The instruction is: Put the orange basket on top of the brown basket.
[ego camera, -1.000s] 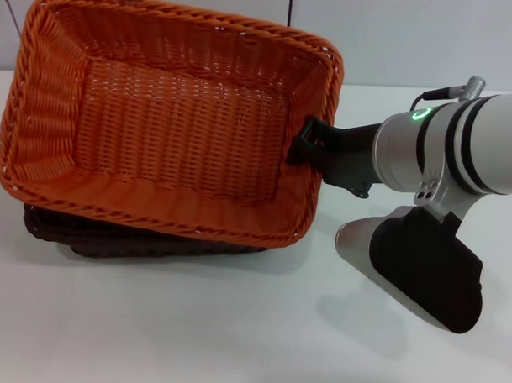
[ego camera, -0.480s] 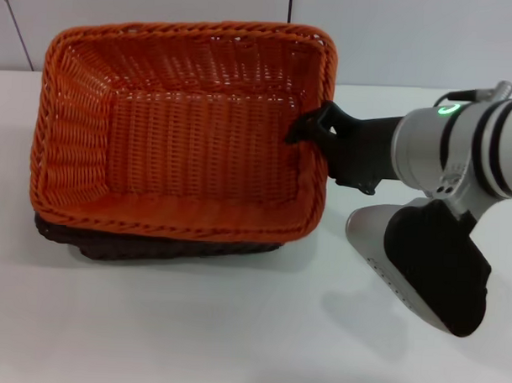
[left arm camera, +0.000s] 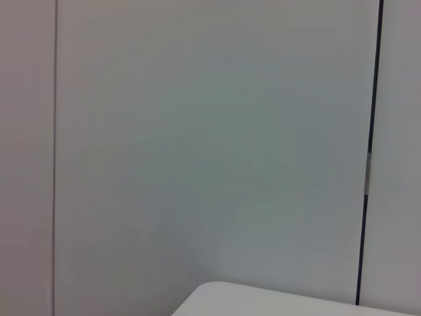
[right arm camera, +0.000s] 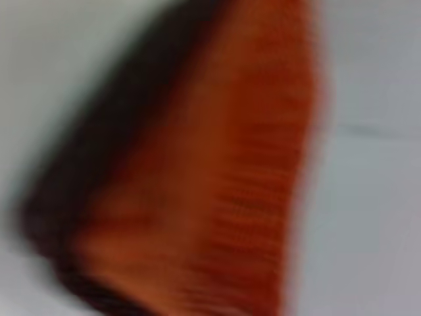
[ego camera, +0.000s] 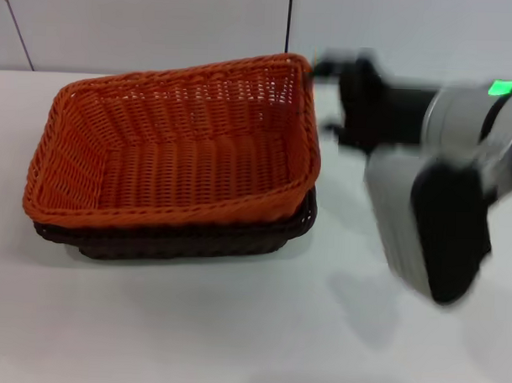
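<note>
Resting on the white table [ego camera: 234, 325], the brown basket [ego camera: 195, 240] lies at the left of the head view, and the orange basket [ego camera: 173, 155] sits nested on top of it. Only the dark braided rim and part of the near and right-hand walls of the lower basket show beneath the orange one. The orange basket is tilted: its left and near rim lie low against the brown rim, while its far right corner stands higher. Both baskets share much the same outline, the orange one turned slightly askew of the one below.

To the right of the baskets, the right gripper [ego camera: 322, 93] is level with the raised far right corner of the orange basket, just beside its rim. Motion blur smears the fingers, but they are spread; whether they are touching the rim cannot be told. Behind the gripper the right arm [ego camera: 459, 165] extends to the right edge of the view, with a green light lit on its wrist.

The right wrist view shows the orange basket [right arm camera: 243, 164] with the brown basket [right arm camera: 99, 164] alongside it, both heavily smeared.

The left wrist view shows only a pale wall [left arm camera: 197, 131] and a corner of the table [left arm camera: 276, 303]; the left gripper does not appear in any view.
</note>
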